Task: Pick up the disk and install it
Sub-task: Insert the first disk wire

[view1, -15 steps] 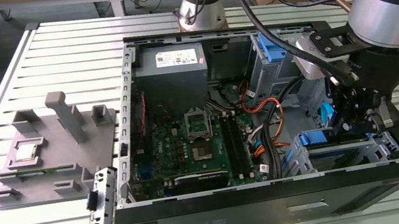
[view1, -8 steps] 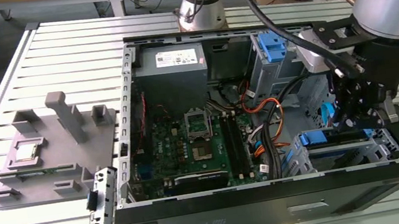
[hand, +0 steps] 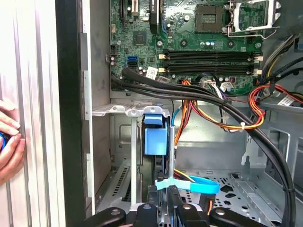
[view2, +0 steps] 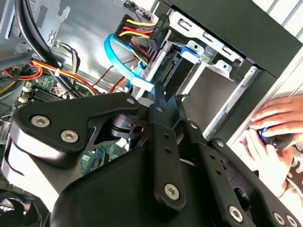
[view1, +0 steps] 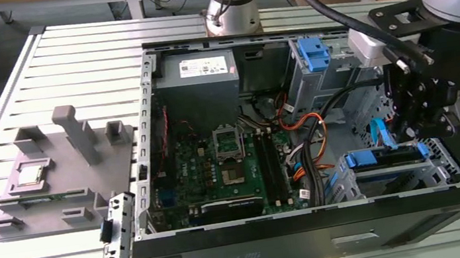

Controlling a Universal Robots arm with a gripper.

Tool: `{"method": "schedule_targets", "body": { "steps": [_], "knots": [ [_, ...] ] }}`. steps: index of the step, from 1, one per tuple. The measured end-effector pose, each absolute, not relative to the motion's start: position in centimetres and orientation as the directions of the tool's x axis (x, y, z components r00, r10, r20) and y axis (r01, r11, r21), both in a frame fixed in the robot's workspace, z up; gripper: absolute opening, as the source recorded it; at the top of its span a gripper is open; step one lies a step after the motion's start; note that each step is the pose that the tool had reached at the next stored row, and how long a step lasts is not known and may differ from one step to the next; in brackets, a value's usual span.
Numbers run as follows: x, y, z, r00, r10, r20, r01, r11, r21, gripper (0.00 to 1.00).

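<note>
The disk (view1: 383,157), a drive in a bright blue carrier, lies inside the metal drive bay (view1: 436,175) at the case's corner on the exterior view's right. In the first wrist view its blue end tab (hand: 155,139) faces me, and in the second wrist view the disk (view2: 188,49) sits in the bay with cables plugged at its end. My gripper (view1: 417,128) hangs just above the bay. Its black fingers stand together at the tip (view2: 165,93), beside a light-blue data cable (hand: 191,184). Between the gripper's (hand: 166,195) fingers I see nothing held.
An upright blue bracket (view1: 314,54) stands on the far drive cage. The motherboard (view1: 235,168) and orange, red and black cable bundles (hand: 222,106) fill the case. A grey fixture (view1: 49,173) lies on the slatted table. A person's hand (view2: 277,125) rests outside the case wall.
</note>
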State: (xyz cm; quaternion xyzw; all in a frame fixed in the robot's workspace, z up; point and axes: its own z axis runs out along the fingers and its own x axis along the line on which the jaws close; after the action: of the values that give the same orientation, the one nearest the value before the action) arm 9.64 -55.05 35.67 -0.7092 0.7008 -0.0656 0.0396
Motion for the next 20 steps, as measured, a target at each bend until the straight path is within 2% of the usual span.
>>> {"method": "schedule_targets", "body": {
  "steps": [5,15,20],
  "knots": [
    [9.64,-55.05,35.66,0.009,-0.999,0.037,-0.989,-0.015,-0.146,0.24],
    [9.67,-55.05,35.32,0.015,-0.999,0.036,-1.000,-0.015,0.009,0.24],
    [9.68,-55.05,35.32,0.015,-0.999,0.036,-1.000,-0.015,0.016,0.24]
  ]
}}
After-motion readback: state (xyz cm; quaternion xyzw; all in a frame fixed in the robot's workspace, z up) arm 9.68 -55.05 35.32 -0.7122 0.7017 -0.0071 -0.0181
